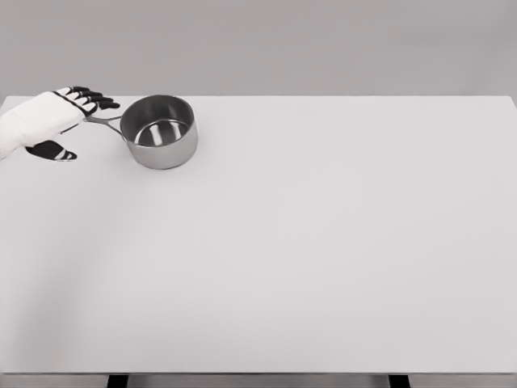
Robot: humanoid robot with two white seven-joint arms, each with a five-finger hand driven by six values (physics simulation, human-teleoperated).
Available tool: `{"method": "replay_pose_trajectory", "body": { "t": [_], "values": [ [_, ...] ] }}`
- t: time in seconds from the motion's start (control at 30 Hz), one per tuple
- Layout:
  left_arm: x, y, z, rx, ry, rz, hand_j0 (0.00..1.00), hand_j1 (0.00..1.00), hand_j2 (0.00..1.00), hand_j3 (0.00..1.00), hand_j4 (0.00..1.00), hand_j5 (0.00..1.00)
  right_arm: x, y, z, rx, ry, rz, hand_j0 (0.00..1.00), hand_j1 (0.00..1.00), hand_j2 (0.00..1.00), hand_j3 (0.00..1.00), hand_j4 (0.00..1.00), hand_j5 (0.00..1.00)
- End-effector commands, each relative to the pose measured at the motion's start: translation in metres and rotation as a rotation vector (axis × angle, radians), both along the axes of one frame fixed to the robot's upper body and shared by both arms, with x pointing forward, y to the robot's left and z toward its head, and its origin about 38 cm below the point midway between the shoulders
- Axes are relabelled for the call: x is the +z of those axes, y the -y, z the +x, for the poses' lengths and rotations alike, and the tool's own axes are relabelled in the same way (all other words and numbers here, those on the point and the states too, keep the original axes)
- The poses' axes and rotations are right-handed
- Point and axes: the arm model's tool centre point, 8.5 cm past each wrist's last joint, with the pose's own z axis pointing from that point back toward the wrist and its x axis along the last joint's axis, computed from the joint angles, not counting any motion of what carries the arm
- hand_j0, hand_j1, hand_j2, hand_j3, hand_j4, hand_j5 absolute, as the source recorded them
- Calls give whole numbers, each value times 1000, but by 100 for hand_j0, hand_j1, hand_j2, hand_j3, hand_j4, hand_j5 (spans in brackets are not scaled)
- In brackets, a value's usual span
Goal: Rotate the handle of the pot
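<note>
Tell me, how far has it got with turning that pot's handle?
Done: the left robot hand has reached the handle of the steel saucepan at the table's far left. In hand: its fingers sit over the handle's end, though a firm grip isn't clear. Left: the turn itself; the handle points left.

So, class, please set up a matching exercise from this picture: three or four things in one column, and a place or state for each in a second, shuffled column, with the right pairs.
Column one:
1. pot
2. pot handle
3. left hand
4. table

Column two:
A. white and flat, bearing the pot
B. at the far left edge, fingers over the handle's end
C. thin, pointing left from the pot
D. steel, upright, nothing inside, far left on the table

Pairs: 1-D, 2-C, 3-B, 4-A
</note>
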Motion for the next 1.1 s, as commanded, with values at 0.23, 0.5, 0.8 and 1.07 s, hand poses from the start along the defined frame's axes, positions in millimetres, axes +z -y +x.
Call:
{"method": "replay_pose_trajectory", "body": {
  "t": [0.23, 0.5, 0.8, 1.07],
  "values": [
    [8, 41, -48, -166, 37, -40, 100, 100, 100, 100, 100, 100, 0, 0, 0, -1, 0, 0, 100, 100, 100, 100, 100, 100],
    [-20, 42, -63, -164, -34, -67, 100, 100, 100, 100, 100, 100, 0, 0, 0, -1, 0, 0, 100, 100, 100, 100, 100, 100],
    [-40, 37, -75, -153, -91, -80, 100, 100, 100, 100, 100, 100, 0, 0, 0, 1, 0, 0, 100, 100, 100, 100, 100, 100],
    [-31, 32, -72, -139, -67, -71, 100, 100, 100, 100, 100, 100, 0, 0, 0, -1, 0, 0, 100, 100, 100, 100, 100, 100]
  ]
}}
